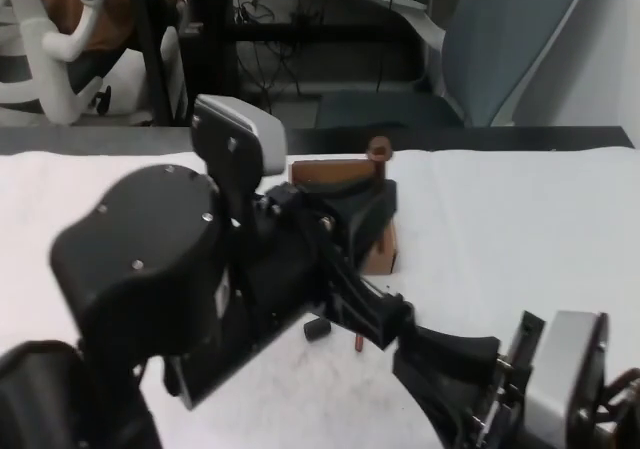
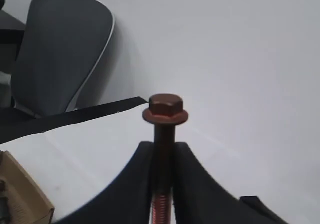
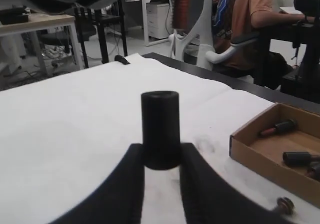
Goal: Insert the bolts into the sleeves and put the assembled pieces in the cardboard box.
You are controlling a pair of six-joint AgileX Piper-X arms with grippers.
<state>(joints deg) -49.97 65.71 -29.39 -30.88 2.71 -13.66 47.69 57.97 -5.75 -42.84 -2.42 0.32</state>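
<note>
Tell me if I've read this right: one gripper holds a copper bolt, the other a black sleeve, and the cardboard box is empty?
Not quite: the cardboard box is not empty. The right wrist view shows dark pieces lying in it. The bolt and sleeve are held as you say.

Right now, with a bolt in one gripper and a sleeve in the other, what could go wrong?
1. The bolt, clamped in the left gripper, may meet the sleeve off-centre and catch its rim.
2. The right gripper grips only the sleeve's lower end, so a push could tilt it.
3. A loose sleeve on the cloth near the arms could get knocked.
</note>
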